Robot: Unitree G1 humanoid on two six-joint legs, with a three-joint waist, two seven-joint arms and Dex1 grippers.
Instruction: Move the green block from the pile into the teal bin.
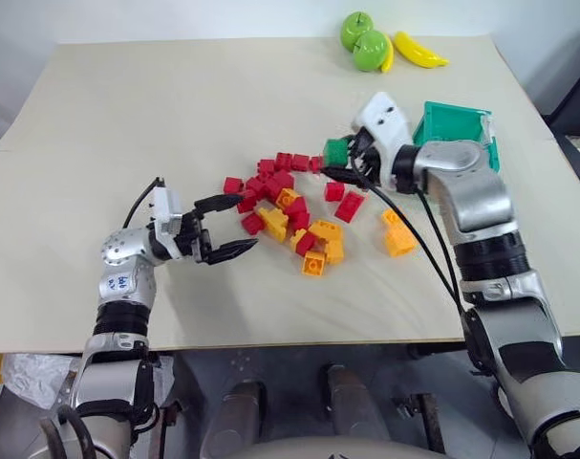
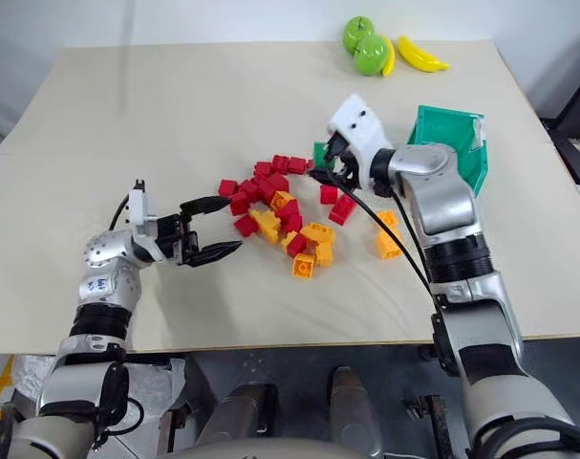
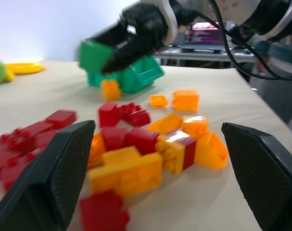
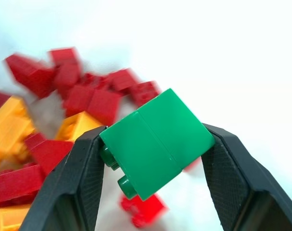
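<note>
Block [image 4: 155, 142] sits clamped in the right hand [image 1: 345, 158] above the pile [image 1: 290, 206]; left hand [image 1: 223, 228] gapes empty; bin [image 1: 452, 129] awaits.

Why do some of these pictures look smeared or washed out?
In the left wrist view, the right tool and its small dark-green plastic brick are motion-blurred, and the nearest red and orange-yellow plastic bricks look soft. In the right wrist view, the tabletop glares nearly white and the bricks behind are blurred, while the held brick is sharp.
</note>
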